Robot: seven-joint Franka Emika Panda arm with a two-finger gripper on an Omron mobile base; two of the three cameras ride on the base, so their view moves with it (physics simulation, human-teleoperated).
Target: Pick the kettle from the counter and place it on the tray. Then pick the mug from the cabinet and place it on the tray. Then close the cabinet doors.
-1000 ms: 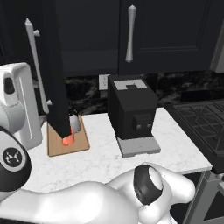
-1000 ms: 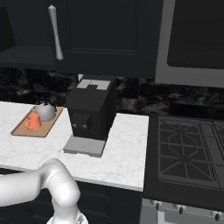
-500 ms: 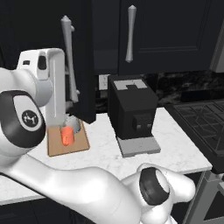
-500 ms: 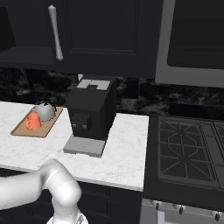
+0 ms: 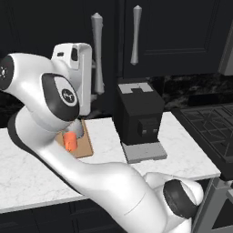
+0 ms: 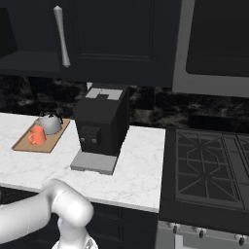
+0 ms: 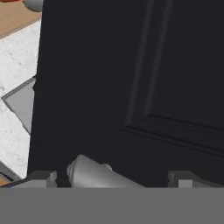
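One tray [image 6: 29,144] sits on the one counter [image 6: 136,165]. On it are one orange mug [image 6: 37,135] and one silver kettle [image 6: 50,123]. There is one black coffee machine [image 6: 101,127] and one stove [image 6: 209,175]. Up on the wall I count two cabinet doors [image 5: 173,36], each with one long silver bar handle [image 5: 135,34], so two handles in all.
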